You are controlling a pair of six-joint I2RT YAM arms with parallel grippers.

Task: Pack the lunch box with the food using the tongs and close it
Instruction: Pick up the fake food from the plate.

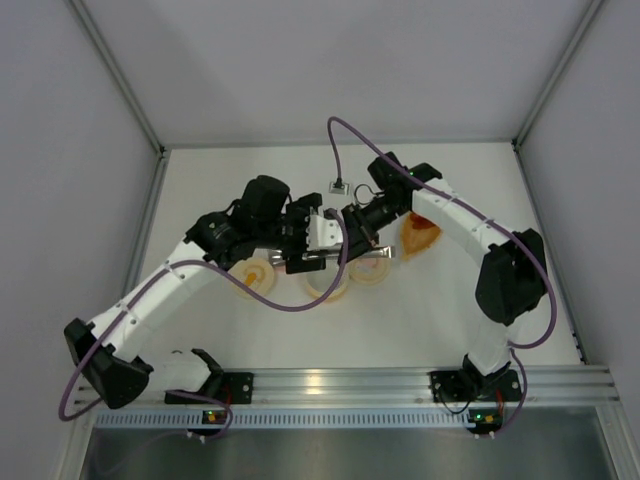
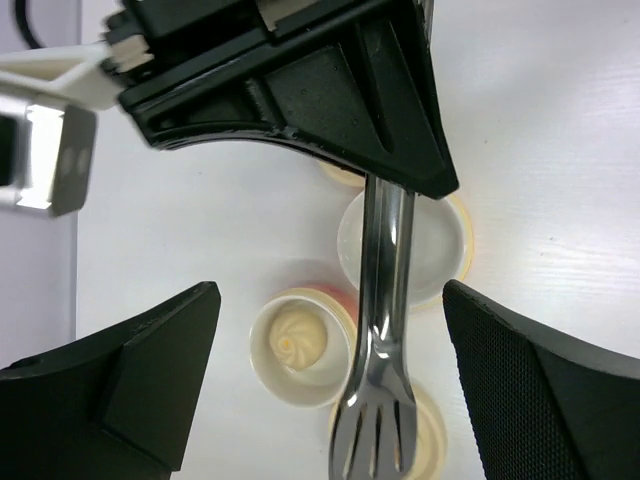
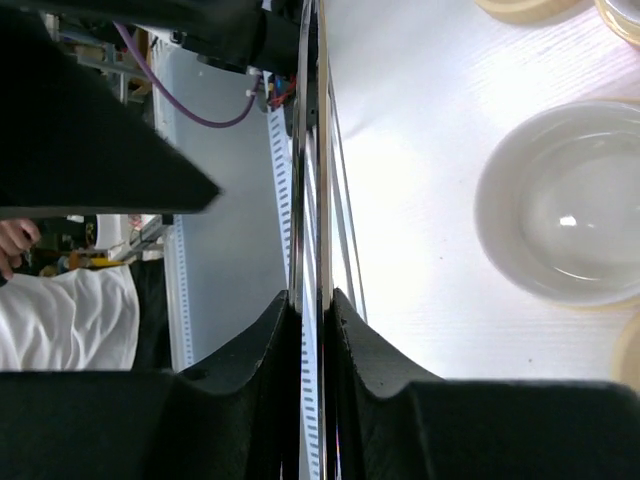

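Observation:
My right gripper [image 3: 312,298] is shut on the silver tongs [image 3: 310,150], squeezing their two thin arms together. In the left wrist view the tongs [image 2: 385,330] hang down from that gripper, with their slotted tip over a cream lid [image 2: 432,445]. My left gripper [image 2: 328,300] stands wide open on either side of them, touching nothing. Below it, the beige ball [image 2: 292,340] lies in a small round cream container [image 2: 262,372] of the lunch box, and its red-orange outer side shows behind its rim. An empty bowl [image 2: 352,240] sits further to the front and right. From above, both grippers meet over the containers [image 1: 328,285].
An orange leaf-shaped dish [image 1: 420,236] lies to the right of the containers, under the right arm. A purple cable [image 1: 300,305] loops over the table in front of the containers. The small grey square [image 1: 338,186] at the back is the right arm's wrist camera.

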